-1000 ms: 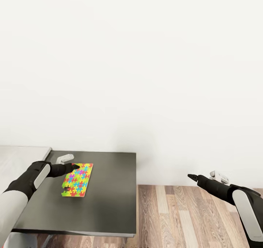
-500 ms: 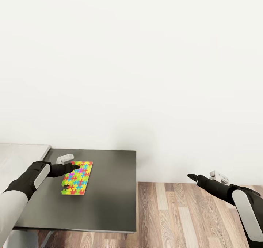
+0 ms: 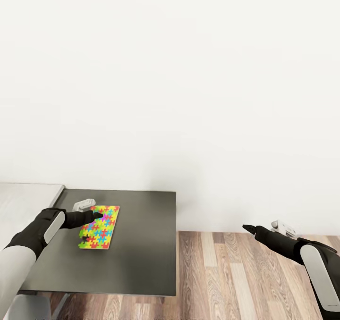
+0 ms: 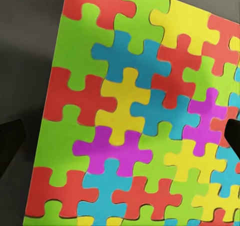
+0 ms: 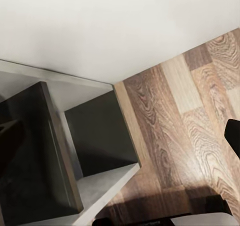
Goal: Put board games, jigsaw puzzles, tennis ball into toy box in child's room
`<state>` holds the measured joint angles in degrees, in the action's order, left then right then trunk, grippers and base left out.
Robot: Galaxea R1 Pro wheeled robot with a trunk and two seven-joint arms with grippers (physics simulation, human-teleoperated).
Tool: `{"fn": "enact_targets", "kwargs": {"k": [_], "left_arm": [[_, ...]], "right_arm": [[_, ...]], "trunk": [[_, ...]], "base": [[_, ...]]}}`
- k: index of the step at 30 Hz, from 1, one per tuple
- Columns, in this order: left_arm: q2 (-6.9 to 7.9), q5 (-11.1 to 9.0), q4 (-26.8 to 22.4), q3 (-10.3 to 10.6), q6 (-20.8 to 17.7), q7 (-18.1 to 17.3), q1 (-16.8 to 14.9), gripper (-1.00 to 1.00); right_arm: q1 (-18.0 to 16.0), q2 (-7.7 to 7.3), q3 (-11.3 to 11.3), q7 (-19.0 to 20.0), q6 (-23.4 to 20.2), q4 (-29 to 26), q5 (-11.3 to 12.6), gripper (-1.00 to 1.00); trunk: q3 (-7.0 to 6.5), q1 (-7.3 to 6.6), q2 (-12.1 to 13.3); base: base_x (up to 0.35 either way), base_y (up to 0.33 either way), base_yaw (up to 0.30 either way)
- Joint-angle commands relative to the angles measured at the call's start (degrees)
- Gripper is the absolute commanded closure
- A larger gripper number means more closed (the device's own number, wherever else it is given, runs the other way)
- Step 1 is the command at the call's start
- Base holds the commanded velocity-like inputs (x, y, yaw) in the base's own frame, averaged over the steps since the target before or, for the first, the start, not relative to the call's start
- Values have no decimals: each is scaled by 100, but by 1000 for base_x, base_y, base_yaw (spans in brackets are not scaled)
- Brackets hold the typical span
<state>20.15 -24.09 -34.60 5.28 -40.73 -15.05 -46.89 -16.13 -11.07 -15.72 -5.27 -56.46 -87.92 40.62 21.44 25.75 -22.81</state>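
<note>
Dark, matte and nearly black, the table (image 3: 141,244) stands against a plain white wall (image 3: 189,74), with wood-plank floor (image 3: 226,277) to its right and a pale grey surface (image 3: 23,197) butting its left edge; on the table's far-left part lies a small light-grey object (image 3: 84,203) that I cannot identify, just beside the far-left corner of the jigsaw puzzle (image 3: 99,227). The puzzle lies flat on the left half of the table, a bright rectangle of red, green, yellow, blue and purple pieces; its long axis runs from the table's front toward the wall, leaning slightly to the right at the far end, and a notch of missing pieces shows at its near-left corner. The left gripper (image 3: 97,214) hangs over the puzzle's far-left part; in the left wrist view the puzzle (image 4: 145,116) spreads between the two dark fingertips (image 4: 10,141), which sit wide apart with nothing pinched between them. The right gripper (image 3: 247,227) is held out over the floor, well apart from the table; its tips look drawn to a point in the head view, yet the right wrist view shows dark tips (image 5: 233,132) at opposite edges, so I cannot tell how far it is open; nothing is held in it.
</note>
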Motion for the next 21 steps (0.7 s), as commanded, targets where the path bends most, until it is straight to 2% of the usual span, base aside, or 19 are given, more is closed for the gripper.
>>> {"fn": "enact_targets", "kwargs": {"k": [1, 9, 16, 21], "left_arm": [[6, 1, -4, 23, -14, -14, -4, -100], [6, 1, -9, 25, -14, -16, -4, -100], [6, 1, -10, 26, -14, -15, -4, -100], [6, 1, -9, 26, -6, -15, -4, -100]], "right_arm": [[-4, -1, -2, -55, -23, -6, 60, -100], [-4, 0, -2, -53, -23, -6, 68, -100], [-4, -1, -2, -53, -23, -6, 69, -100], [-4, -1, -2, -53, -23, -6, 73, -100]], "trunk": [[19, 3, -11], [89, 3, -11], [98, 3, -11], [99, 3, -11]], "base": [[0, 0, 0], [0, -1, 0], [0, -169, 0], [0, -44, 0]]}}
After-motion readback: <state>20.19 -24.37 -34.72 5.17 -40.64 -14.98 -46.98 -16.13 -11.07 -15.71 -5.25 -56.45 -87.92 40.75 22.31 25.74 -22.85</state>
